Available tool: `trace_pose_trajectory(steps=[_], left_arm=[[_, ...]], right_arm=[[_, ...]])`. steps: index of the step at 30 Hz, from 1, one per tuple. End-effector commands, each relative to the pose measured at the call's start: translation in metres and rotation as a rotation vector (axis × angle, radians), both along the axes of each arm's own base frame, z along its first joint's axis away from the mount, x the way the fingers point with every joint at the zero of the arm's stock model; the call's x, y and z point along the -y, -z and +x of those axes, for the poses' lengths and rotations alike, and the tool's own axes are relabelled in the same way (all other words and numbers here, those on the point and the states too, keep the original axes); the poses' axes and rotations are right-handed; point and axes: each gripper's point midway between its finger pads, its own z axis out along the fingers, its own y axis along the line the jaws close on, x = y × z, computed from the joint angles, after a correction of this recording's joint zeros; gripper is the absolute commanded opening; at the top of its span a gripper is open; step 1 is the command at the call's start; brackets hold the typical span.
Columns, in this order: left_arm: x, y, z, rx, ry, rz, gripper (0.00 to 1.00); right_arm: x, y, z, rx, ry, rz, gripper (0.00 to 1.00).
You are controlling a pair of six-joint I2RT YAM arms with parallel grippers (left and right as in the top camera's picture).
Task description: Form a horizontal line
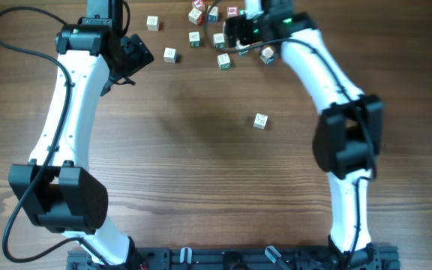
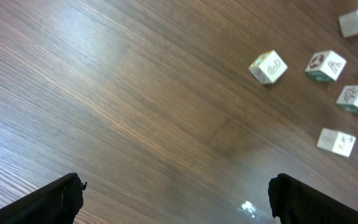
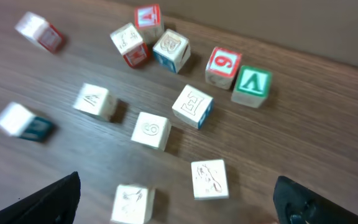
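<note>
With left claw point(image 2: 176, 199) and right claw point(image 3: 176, 208) spread, empty, I'm risking scattering neighbours by closing among these crowded cubes point(image 3: 193, 106).

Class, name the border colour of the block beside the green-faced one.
Red; block clearest in right wrist view.

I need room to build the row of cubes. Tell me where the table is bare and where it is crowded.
Bare: the wide stretch of table between the left arm and right arm, around the lone cube. Crowded: the far edge, where the scattered cubes bunch around the right gripper.
</note>
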Motion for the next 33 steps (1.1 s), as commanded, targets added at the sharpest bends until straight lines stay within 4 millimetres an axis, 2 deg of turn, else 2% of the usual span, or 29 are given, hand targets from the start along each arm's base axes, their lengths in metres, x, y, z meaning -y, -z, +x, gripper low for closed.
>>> trace_pose_trajectory(steps=[1, 4, 9, 10, 12, 14, 23, 25, 27, 29, 31, 33], left_arm=[[0.007, 0.004, -0.003, -0.021, 0.012, -0.046, 1.0], [0.007, 0.004, -0.004, -0.024, 0.012, -0.046, 1.0], [0.007, 0.004, -0.004, -0.023, 0.012, -0.046, 1.0], [0.007, 0.004, -0.004, -0.023, 0.012, -0.046, 1.0], [0.007, 0.004, -0.004, -0.023, 0.012, -0.046, 1.0], [0.007, 0.004, -0.004, -0.023, 0.012, -0.046, 1.0], [0.007, 0.004, -0.004, -0.023, 0.012, -0.046, 1.0], [0.007, 0.004, -0.004, -0.022, 0.012, -0.046, 1.0], [0.007, 0.004, -0.004, -0.023, 0.012, -0.046, 1.0], [0.007, 0.004, -0.004, -0.022, 0.012, -0.045, 1.0], [0.007, 0.004, -0.004, -0.022, 0.012, -0.045, 1.0], [0.007, 0.004, -0.003, -0.021, 0.012, -0.045, 1.0]], right_arm=[[0.014, 0.043, 0.016, 0.022, 0.045, -0.158, 0.99], [0.016, 0.054, 0.017, 0.011, 0.049, -0.159, 0.95], [0.015, 0.08, 0.014, -0.029, 0.035, -0.165, 0.93], [0.015, 0.081, 0.014, -0.03, 0.035, -0.165, 0.92], [0.015, 0.087, 0.012, -0.041, 0.034, -0.169, 0.85], [0.015, 0.092, 0.011, -0.054, 0.029, -0.165, 0.69], [0.011, 0.089, 0.013, -0.049, 0.022, -0.121, 0.42], [0.011, 0.089, 0.013, -0.05, 0.025, -0.119, 0.41], [0.011, 0.09, 0.013, -0.052, 0.024, -0.12, 0.51], [0.011, 0.094, 0.013, -0.055, 0.021, -0.125, 0.54], [0.011, 0.101, 0.012, -0.063, 0.021, -0.127, 0.54], [0.012, 0.107, 0.011, -0.072, 0.021, -0.13, 0.48]])
